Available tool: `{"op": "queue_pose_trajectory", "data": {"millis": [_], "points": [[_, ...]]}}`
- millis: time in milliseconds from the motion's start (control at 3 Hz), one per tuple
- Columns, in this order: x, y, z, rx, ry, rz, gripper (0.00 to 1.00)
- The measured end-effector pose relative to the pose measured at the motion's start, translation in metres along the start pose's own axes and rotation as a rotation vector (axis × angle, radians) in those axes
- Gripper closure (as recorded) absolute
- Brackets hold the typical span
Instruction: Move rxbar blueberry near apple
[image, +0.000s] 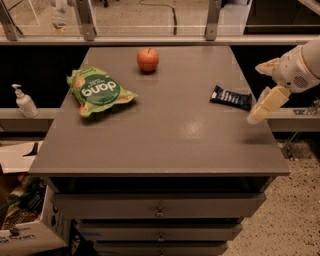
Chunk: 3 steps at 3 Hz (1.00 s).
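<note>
The rxbar blueberry (231, 98), a flat dark navy bar with white lettering, lies near the right edge of the grey table (165, 135). The red-orange apple (148, 59) stands at the far middle of the table, well apart from the bar. My gripper (255, 93) hangs at the table's right edge, just right of the bar and not touching it. Its two cream fingers (265, 104) are spread apart and hold nothing.
A green chip bag (98, 91) lies on the left part of the table. A soap dispenser (23, 101) stands on a ledge to the left. Drawers (160, 207) sit under the table, and boxes (25, 220) stand on the floor at lower left.
</note>
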<state>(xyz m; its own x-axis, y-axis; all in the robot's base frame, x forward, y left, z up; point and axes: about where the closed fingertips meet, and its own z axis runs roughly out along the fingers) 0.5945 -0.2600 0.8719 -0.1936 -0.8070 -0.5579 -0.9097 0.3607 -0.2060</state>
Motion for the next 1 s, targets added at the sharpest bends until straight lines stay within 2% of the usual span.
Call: {"op": "queue_pose_trajectory", "data": {"millis": [667, 1000], "points": [[-0.001, -0.005, 0.030, 0.012, -0.092, 0.057, 0.00], [0.000, -0.005, 0.046, 0.015, -0.110, 0.073, 0.00]]}}
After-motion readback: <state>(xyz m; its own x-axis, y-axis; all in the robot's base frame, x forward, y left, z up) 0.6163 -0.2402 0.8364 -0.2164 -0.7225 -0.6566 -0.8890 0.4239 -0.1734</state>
